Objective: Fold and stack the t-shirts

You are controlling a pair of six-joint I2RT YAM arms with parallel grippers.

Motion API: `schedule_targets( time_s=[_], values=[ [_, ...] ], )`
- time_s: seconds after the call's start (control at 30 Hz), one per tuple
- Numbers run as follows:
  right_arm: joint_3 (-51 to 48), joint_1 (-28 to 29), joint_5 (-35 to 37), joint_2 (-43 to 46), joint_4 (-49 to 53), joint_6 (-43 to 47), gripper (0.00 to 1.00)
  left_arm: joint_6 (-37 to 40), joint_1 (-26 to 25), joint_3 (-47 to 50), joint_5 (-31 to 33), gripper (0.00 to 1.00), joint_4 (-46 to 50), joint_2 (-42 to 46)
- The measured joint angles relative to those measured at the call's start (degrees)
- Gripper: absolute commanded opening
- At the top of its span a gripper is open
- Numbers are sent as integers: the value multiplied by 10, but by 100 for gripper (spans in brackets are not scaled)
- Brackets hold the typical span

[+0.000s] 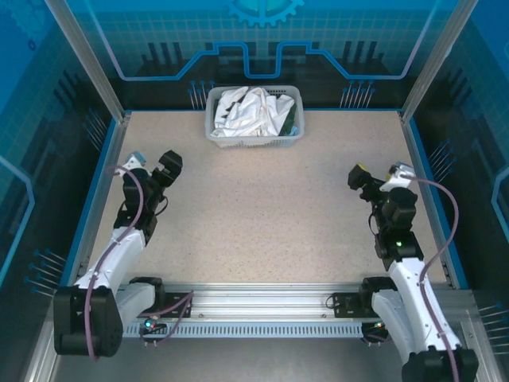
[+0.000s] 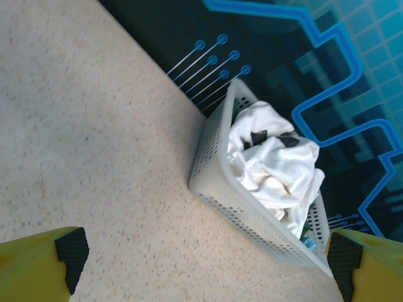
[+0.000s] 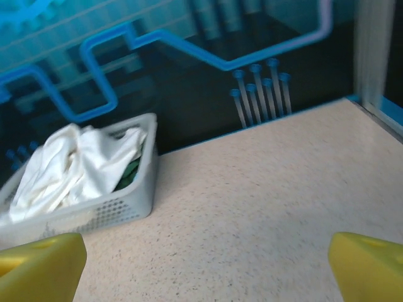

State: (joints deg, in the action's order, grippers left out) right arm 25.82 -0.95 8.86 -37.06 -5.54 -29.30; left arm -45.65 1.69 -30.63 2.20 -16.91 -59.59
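Speckled beige table (image 1: 262, 207) — white plastic lattice basket (image 1: 254, 142) on it, far edge, approx. mid-width, nr back wall.

The table (image 1: 270, 223) between the left claw (image 1: 167, 165) and the right claw (image 1: 359, 178) is beige, flecked with fine dark speckles. Far ahead of both claws, the basket (image 1: 254, 143) is white, patterned with a grid of small holes. In it lies a white shirt (image 1: 250, 111) with black print patches, and beside that a dark green shirt (image 3: 129, 171). The left claw's fingers (image 2: 31, 270) are yellow with black pads (image 2: 70, 250). The wall (image 1: 159, 40) beyond is blue with bright cyan circuit lines.
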Motion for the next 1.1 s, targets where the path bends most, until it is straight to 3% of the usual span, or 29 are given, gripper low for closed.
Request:
schedule_targets(
  time_s=[0.1,0.2,0.37,0.47,0.63,0.8,0.97,1.1],
  values=[
    [-4,-8,-39,-12,21,-30,100,-8,-12,-62,-13,99,54,-52],
    [11,27,-68,-70,39,-37,100,7,-50,-165,-21,99,114,-129],
    [83,204,-54,-205,66,-5,98,63,-156,-419,-4,99,273,-303],
    [146,264,-54,-297,66,11,90,99,-199,-602,6,99,361,-436],
    [199,309,-54,-404,63,26,89,150,-233,-888,27,98,498,-650],
    [200,318,-71,-440,49,28,89,196,-240,-1127,60,92,588,-827],
    [197,318,-87,-450,23,25,88,237,-240,-1177,118,83,595,-892],
    [184,318,-98,-450,-3,21,88,266,-240,-1187,154,55,558,-918]
  ],
)
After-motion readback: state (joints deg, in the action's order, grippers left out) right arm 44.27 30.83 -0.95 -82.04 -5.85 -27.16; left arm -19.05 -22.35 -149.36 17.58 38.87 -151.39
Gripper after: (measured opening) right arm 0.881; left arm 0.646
